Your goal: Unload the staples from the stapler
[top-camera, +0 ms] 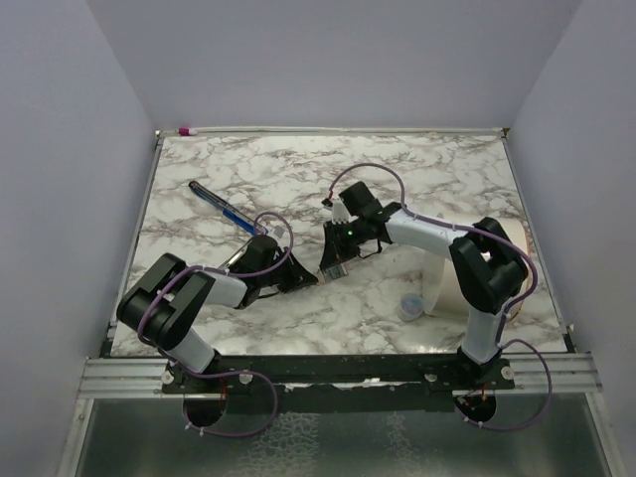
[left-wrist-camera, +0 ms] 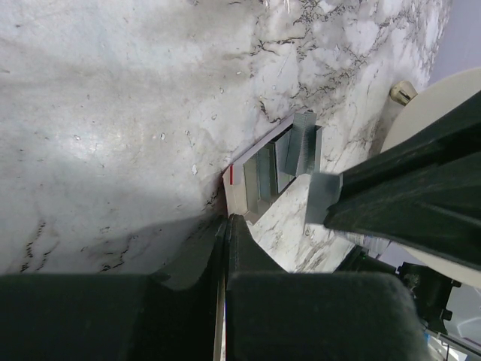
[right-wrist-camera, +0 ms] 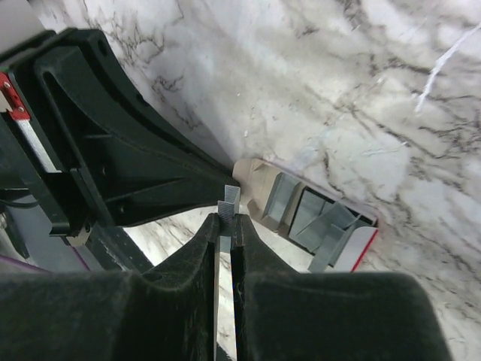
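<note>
Presently my right gripper [right-wrist-camera: 228,227] clamps the staples [right-wrist-camera: 228,200] (left gripper [left-wrist-camera: 226,226] fully closed), so next I carry them clear and release.

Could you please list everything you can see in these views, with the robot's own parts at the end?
white-and-grey marbled table: one, under everything.
long blue-black pen: one, far left of the table.
small pink-tipped item: one, far rim, left corner.
white upright cylinder: one, near right of the table.
small white tray-like piece with a red mark: one, centre of the table.
short silvery-grey staple strips: several in the tray-like piece, one more in the right gripper.
left gripper: one, black, shut on the tray-like piece's edge.
right gripper: one, black, shut on a staple strip.
</note>
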You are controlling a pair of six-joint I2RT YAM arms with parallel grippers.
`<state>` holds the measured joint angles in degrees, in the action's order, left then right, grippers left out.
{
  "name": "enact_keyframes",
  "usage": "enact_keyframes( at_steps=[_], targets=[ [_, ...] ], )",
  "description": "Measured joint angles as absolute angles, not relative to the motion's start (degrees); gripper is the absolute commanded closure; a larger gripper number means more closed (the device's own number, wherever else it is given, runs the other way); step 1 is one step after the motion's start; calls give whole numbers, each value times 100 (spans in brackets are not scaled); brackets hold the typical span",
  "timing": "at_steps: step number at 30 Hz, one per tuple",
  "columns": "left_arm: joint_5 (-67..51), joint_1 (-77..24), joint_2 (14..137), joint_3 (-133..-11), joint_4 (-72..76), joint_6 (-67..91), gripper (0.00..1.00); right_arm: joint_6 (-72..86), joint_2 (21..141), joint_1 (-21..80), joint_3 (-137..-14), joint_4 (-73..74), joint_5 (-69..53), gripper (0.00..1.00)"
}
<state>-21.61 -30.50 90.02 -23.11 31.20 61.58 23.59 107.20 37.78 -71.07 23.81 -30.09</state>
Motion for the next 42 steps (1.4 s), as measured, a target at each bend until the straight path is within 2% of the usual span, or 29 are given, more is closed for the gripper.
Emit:
enact_keyframes(
  at_steps=[17,42],
  targets=[
    [-2161,-3050,9000,-2311,3122,6160,100,2320,10739,4268,-7057,2298,-1975,96],
    [-2161,-3052,9000,-2311,3122,6160,100,2115,10956,4355,-7172,2434,-1546,96]
  ],
)
